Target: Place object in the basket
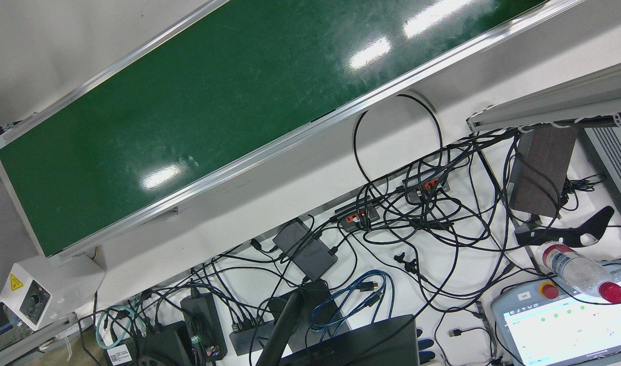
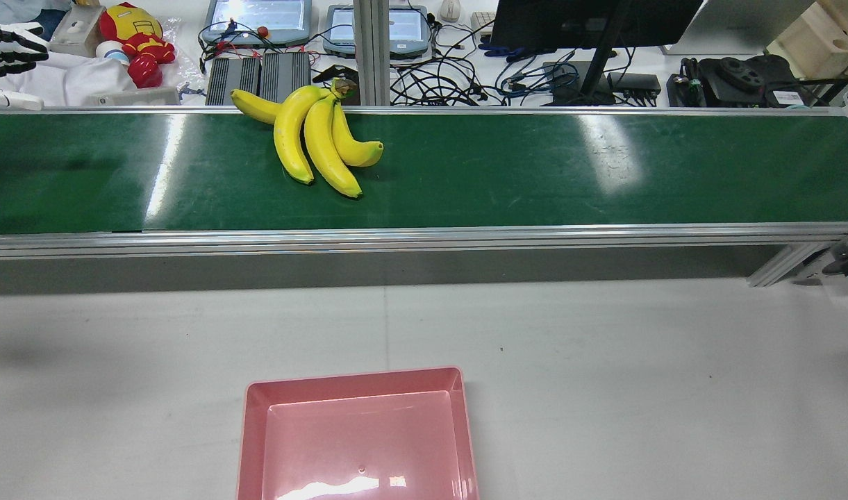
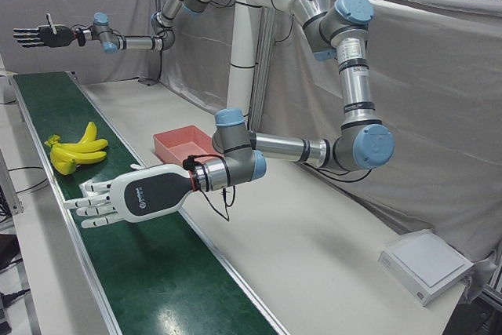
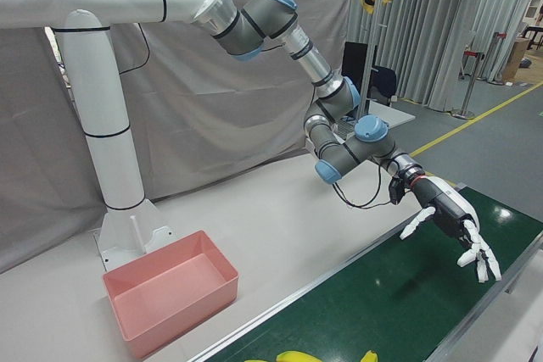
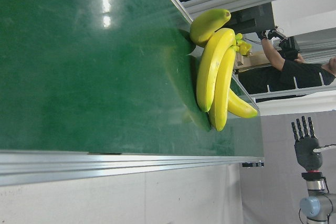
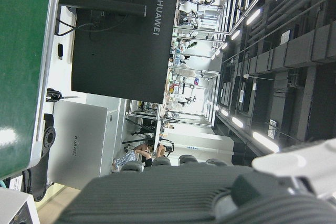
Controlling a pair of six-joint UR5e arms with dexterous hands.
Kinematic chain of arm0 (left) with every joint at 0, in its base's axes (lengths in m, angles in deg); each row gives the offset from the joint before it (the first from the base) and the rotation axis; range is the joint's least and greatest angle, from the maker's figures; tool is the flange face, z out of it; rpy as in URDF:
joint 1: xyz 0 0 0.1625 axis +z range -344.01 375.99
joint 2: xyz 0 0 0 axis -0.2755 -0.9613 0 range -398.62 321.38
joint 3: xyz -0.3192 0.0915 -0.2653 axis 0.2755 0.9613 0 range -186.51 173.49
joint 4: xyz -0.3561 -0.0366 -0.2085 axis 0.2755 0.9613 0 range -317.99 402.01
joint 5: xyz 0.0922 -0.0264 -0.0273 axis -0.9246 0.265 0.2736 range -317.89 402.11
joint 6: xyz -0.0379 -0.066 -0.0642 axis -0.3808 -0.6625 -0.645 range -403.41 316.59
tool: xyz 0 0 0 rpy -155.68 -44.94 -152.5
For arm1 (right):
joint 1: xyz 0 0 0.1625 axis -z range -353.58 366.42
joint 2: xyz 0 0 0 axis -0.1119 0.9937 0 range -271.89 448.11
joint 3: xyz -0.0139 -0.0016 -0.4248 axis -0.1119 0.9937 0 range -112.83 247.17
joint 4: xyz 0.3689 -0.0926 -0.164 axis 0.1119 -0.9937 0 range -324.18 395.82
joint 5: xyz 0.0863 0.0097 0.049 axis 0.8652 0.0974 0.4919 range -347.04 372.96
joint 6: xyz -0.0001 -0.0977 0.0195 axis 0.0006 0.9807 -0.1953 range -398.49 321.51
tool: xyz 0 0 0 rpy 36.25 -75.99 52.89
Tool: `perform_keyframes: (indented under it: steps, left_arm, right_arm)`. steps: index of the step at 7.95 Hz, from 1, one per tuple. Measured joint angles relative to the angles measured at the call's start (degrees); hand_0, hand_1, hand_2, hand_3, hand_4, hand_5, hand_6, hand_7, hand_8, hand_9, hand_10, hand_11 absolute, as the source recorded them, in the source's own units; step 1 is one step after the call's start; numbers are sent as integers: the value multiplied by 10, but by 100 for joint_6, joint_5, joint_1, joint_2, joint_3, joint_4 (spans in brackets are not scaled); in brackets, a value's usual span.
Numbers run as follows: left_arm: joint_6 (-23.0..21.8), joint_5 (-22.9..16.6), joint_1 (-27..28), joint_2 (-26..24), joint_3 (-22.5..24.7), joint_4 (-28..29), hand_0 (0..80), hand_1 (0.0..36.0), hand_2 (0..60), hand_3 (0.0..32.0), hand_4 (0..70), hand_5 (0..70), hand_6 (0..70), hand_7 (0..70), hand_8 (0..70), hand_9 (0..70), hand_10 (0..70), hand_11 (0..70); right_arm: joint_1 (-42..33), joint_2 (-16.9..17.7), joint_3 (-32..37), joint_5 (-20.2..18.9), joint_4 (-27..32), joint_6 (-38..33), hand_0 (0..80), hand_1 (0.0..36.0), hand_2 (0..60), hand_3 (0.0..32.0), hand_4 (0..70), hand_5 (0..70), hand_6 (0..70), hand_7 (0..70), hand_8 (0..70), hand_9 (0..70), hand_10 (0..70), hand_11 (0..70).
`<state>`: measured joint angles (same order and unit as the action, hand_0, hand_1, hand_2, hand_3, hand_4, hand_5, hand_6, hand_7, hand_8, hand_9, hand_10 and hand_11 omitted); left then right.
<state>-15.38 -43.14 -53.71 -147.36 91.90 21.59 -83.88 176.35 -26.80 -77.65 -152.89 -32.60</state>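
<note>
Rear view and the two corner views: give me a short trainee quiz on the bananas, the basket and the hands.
1. True or false: the bananas lie inside the pink basket.
2. What do the left hand and the right hand hold? A. nothing B. one banana each C. the basket
3. Fill in: the bananas rest on the green ____.
Key: 1 false; 2 A; 3 conveyor belt.

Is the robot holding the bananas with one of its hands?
No. Both hands are open and hold nothing: the left hand and the right hand hover over the belt. The bananas lie untouched.
</note>
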Motion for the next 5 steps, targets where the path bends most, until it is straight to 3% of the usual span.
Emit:
perform_keyframes:
  steps: [3,4,5]
  left_arm:
    - [145,0,4,-343,23,-538,606,199,29,0,199,298,49,123,160,160,66,116]
    - [210,0,6,-416,74,-703,605,200,26,0,158,274,36,114,156,153,59,109]
    - [374,0,5,-484,160,-858,600,205,47,0,142,258,31,110,150,148,58,106]
  right_arm:
    - [-2,0,-5,0,0,0,0,0,0,0,0,0,0,0,0,0,0,0]
    - [-4,0,-7,0,0,0,0,0,0,0,0,0,0,0,0,0,0,0]
    - [-4,0,-5,0,0,0,0,0,0,0,0,0,0,0,0,0,0,0]
